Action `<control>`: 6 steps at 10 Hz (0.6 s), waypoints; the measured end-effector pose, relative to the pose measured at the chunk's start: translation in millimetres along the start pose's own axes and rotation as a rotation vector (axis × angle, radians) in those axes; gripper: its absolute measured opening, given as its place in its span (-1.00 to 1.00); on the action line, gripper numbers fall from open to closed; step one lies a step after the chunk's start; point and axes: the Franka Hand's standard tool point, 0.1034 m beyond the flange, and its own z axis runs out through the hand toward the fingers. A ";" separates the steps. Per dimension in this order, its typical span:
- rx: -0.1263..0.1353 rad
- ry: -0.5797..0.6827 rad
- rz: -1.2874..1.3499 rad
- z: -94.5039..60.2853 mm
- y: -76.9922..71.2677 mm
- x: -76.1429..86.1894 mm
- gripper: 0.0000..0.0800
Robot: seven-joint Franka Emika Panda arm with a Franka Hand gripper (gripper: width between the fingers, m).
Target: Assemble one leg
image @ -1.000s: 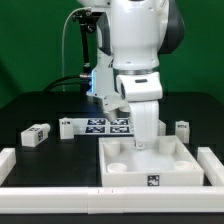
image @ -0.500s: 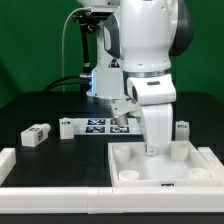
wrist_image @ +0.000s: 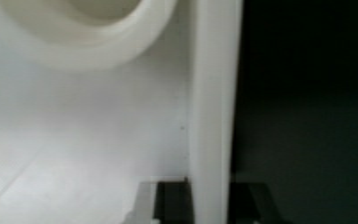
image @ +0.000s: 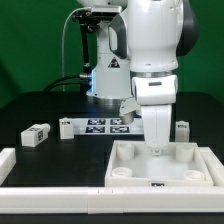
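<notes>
— Okay, sweep the exterior view left to right. Where's the leg?

— Far left there's a low white wall (image: 8,160), which also runs along the front of the black table (image: 40,105). Next is the first leg (image: 37,135), on its side, tag showing, loose on the table. Just right of it is the second leg (image: 65,127), upright, beside the end of the marker board (image: 107,125).

— Either one in the pincer?

— No, both are well apart from it. The gripper (image: 157,149) points straight down onto the far rim of the tabletop (image: 138,163). The tabletop lies flat, right of centre, sockets up, front edge near the wall.

— Apart or together?

— Clamped on the tabletop. In the wrist view the dark fingers (wrist_image: 172,203) sit on either side of the upright rim, tight against it. One round corner socket (wrist_image: 105,30) shows nearby.

— And right of that?

— The third leg (image: 182,130), upright on the table behind the tabletop's far right corner. It's near the corner, but I can't tell if it touches. It's also clear of the gripper. The white wall comes up again at the right edge.
</notes>
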 end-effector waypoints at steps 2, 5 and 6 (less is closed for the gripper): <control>0.001 0.000 0.000 0.2 -0.2 -0.2 -0.34; 0.001 0.000 0.000 0.3 -0.2 -0.2 0.45; 0.001 0.000 0.001 0.3 -0.2 -0.3 0.57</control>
